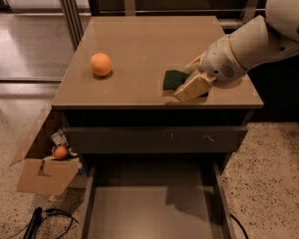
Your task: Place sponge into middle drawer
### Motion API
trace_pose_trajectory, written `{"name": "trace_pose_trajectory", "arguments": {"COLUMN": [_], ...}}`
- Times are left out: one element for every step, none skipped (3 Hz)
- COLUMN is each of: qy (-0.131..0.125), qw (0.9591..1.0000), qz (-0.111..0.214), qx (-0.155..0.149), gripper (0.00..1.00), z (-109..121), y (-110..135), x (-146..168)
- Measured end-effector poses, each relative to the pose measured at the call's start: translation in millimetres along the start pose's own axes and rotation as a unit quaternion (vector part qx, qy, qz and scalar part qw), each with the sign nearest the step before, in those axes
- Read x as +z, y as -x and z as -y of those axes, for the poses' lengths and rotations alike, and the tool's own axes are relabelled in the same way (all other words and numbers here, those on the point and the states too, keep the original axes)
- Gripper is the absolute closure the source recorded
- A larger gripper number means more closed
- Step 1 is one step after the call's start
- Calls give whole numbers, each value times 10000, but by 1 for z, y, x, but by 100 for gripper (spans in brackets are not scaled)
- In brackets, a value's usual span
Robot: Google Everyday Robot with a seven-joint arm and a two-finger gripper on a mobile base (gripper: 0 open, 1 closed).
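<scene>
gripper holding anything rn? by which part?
The gripper appears to hold the sponge by its right end, near the front edge of the table.

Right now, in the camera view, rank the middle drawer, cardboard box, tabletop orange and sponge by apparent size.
1. middle drawer, largest, though nearest the camera and cropped.
2. cardboard box.
3. orange and sponge look alike; the pincer, gripping the sponge near the tabletop's front edge, hides part of it.
</scene>
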State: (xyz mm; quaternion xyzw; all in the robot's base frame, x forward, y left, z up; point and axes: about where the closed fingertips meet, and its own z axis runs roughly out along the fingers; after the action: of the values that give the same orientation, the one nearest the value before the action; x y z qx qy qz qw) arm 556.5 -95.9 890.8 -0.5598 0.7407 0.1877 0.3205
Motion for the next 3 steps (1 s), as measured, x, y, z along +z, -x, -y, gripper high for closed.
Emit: {"name": "trace_pose_trajectory", "arguments": {"qy": [-43, -117, -114], "qw": [9995, 9968, 9968], "qz": [107, 219, 218], "qx": [302, 764, 764], "gripper": [100, 100, 100], "z": [-39, -79, -79], "y": [-27, -67, -67], "x": [-9, -16, -15]}}
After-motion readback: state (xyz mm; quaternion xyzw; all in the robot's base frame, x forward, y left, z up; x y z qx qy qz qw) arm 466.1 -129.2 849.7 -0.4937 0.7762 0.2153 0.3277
